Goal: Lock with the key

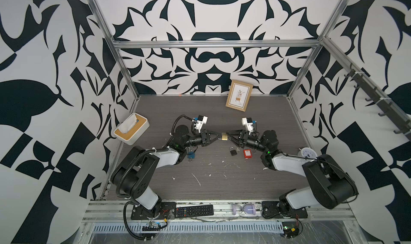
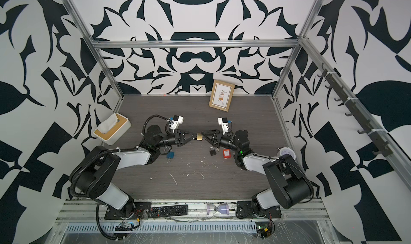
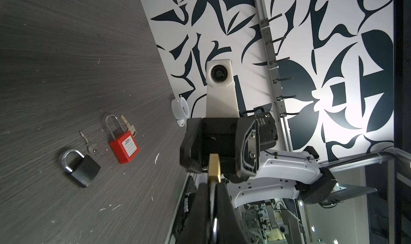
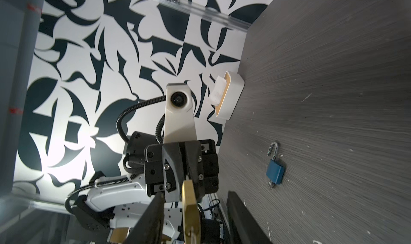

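Brass padlock [image 1: 224,136] held above the tabletop [image 1: 211,182]
Nearest, a black padlock [image 1: 233,151] and a red padlock [image 1: 246,153] lie flat; beyond, the left end effector [image 1: 219,137] is clamped on the silver shackle, the right end effector's [image 1: 228,137] jaws parted around the gold body

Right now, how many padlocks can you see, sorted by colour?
Brass padlock: 1
Black padlock: 1
Red padlock: 1
Blue padlock: 1
Total: 4
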You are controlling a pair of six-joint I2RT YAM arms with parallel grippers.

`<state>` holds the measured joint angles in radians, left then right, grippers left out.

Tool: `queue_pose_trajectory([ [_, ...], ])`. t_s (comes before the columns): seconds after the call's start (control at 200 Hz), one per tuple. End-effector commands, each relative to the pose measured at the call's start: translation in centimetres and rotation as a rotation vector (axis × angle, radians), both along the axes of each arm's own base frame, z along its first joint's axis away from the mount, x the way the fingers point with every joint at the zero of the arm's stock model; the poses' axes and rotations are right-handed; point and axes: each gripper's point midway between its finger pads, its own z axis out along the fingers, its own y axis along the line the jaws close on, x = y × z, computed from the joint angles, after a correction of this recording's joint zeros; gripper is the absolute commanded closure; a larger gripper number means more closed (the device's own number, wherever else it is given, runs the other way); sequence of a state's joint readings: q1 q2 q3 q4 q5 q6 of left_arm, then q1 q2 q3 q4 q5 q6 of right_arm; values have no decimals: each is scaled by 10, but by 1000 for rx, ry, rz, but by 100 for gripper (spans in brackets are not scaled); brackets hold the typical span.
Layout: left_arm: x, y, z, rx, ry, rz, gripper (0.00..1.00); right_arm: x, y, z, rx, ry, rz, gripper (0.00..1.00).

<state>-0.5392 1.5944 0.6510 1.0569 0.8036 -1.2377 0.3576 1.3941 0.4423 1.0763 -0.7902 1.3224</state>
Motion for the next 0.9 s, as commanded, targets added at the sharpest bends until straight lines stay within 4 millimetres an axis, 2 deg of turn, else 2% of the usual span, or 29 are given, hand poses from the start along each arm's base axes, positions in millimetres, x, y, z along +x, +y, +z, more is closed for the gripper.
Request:
queue_pose_trajectory([
  [0.0, -4, 1, 17, 20, -73, -76, 100, 5, -33, -10, -50, 88, -136, 46],
  [0.07, -7, 0, 18, 42, -83, -100, 100, 0, -46, -18, -107, 128, -181, 46],
  [0.13, -9, -1, 19, 49, -95, -115, 100, -7, -50, -14, -133, 119, -189, 47],
  [0.315, -17, -2, 23, 35, -97, -180, 100, -27, -46, 24, -153, -74, -118, 59],
  [0.49, -25, -3, 31, -16, -95, -241, 100, -31, -38, 39, -129, -147, -53, 71],
  [0.775, -27, -5, 30, -71, -67, -278, 100, -38, -29, 58, -42, -201, 17, 71],
  [0.895, -25, -7, 27, -72, -57, -278, 100, -42, -23, 58, -51, -201, 43, 72],
])
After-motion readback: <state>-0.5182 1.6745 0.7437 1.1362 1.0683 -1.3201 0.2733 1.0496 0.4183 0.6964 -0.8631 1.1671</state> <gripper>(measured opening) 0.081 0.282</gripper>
